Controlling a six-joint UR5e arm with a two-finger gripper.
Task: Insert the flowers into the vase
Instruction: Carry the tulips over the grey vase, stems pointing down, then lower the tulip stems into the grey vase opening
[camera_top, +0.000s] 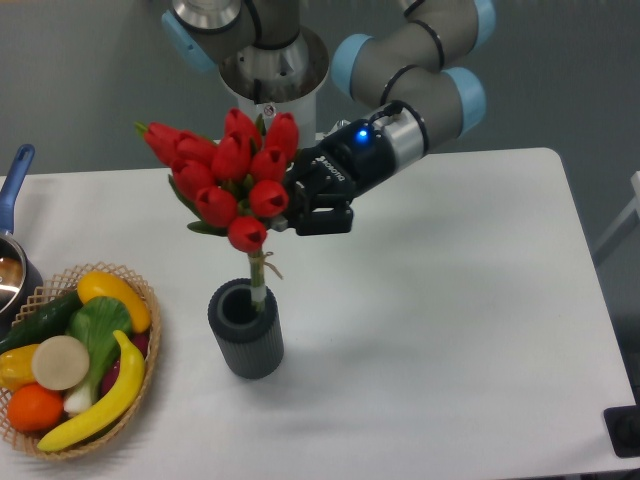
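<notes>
One arm is all I have: its gripper (290, 205) has the jaws clenched on the flowers (225, 175), whose pale stem ends dip into the vase (245, 327) on the bench (450, 330).

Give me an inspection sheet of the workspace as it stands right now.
Surface: white table, bare on the right half.
Job's things: red tulips held upright, stem ends at the mouth of the dark ribbed vase.
Clutter: wicker basket of fruit and vegetables at left; pot with a blue handle at the left edge.
End effector: gripping the bunch.
Cables: a black one at the arm pedestal.
Surroundings: arm pedestal, grey floor.
</notes>
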